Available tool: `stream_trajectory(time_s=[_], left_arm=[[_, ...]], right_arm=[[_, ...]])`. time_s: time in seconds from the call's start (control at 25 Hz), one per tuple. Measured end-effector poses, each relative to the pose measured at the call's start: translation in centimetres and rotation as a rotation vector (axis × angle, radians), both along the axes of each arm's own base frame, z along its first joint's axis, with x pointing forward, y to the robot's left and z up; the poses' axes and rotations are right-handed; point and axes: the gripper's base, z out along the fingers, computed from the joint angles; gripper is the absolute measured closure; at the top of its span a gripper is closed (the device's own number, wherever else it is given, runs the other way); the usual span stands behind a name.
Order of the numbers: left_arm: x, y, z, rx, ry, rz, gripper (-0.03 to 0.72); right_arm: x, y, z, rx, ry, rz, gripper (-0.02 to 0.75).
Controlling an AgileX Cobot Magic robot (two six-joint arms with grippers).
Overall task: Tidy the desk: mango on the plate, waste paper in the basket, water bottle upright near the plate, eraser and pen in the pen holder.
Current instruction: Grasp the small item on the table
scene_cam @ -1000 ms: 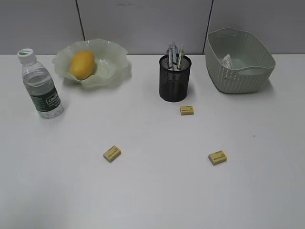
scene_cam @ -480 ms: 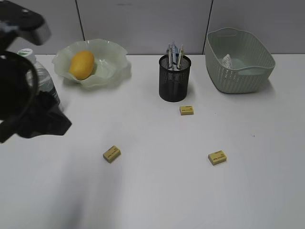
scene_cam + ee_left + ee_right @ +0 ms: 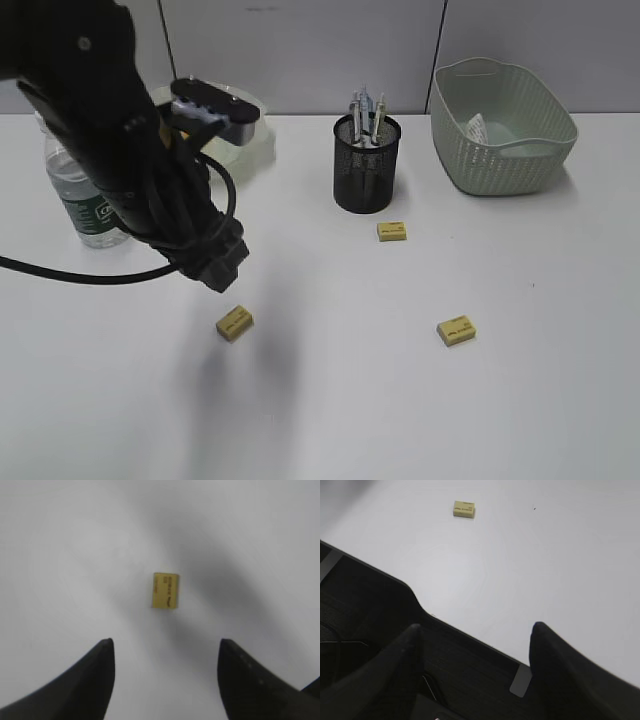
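Yellow erasers (image 3: 235, 322) lie loose on the desk (image 3: 330, 400), one ahead of the spread, empty left gripper (image 3: 165, 680); basket (image 3: 503, 150) holds paper.

The left arm (image 3: 130, 150) is matte black and bulky, its body wrapped in a bundle of black cables that run along it. One thin black cable (image 3: 70, 273) trails off to the left edge of the frame. Near its top the arm is black too. In the left wrist view the left gripper (image 3: 165, 672) shows two black, tapering jaws with rounded tips. The right gripper (image 3: 475, 667) shows likewise two dark, smooth, pointed jaws.
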Motion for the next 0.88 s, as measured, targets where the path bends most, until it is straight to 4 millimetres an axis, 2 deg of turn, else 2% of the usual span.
stream_trajectory(time_s=[0.2, 0.48, 0.88], left_arm=[[1.1, -0.9, -3.3, 0.066, 0.085, 0.0, 0.19], [2.7, -2.1, -6.9, 0.124, 0.155, -0.023, 0.19], [5.5, -4.3, -9.6, 0.177, 0.217, -0.059, 0.203]], right_arm=[[0.0, 0.0, 0.0, 0.0, 0.0, 0.0, 0.218], [0.0, 0.0, 0.0, 0.0, 0.0, 0.0, 0.218], [0.0, 0.0, 0.0, 0.0, 0.0, 0.0, 0.218]])
